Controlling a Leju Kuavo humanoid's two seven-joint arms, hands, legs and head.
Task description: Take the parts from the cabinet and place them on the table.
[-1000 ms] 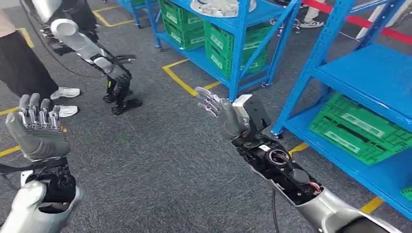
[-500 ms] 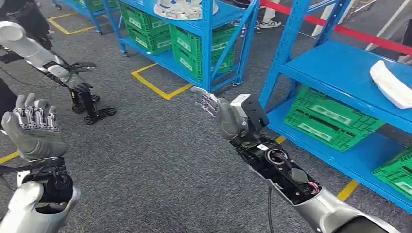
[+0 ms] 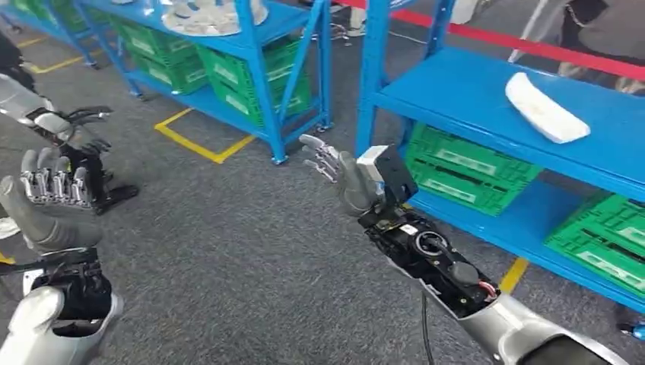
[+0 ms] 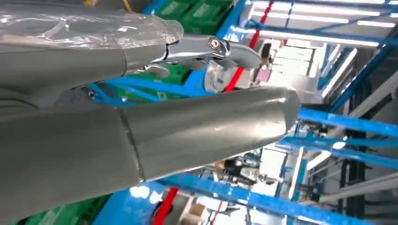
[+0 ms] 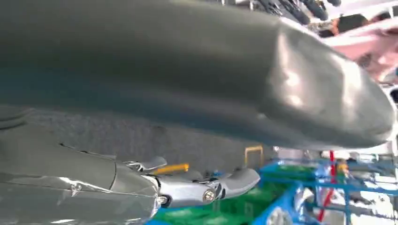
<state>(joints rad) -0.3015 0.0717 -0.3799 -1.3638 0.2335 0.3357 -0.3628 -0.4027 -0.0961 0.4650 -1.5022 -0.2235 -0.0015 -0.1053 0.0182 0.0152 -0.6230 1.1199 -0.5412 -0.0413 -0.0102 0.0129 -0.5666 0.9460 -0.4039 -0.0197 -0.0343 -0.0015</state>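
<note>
Currently both silver arms are raised over the grey carpet, holding nothing: the left hand (image 3: 52, 204) upright with fingers apart, the right hand (image 3: 340, 173) reaching forward, fingers spread. A long white curved part (image 3: 545, 107) lies on the upper shelf of the blue metal cabinet (image 3: 464, 91), well apart from both hands. Green plastic crates (image 3: 461, 169) sit below, one cut off at the frame edge.

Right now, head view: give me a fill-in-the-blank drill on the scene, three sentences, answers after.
1. The long white part lies on a shelf of the ____ rack.
2. Below that shelf stands a ____ crate.
3. The left hand and right hand both hold ____.

Missing words: blue; green; nothing
</note>
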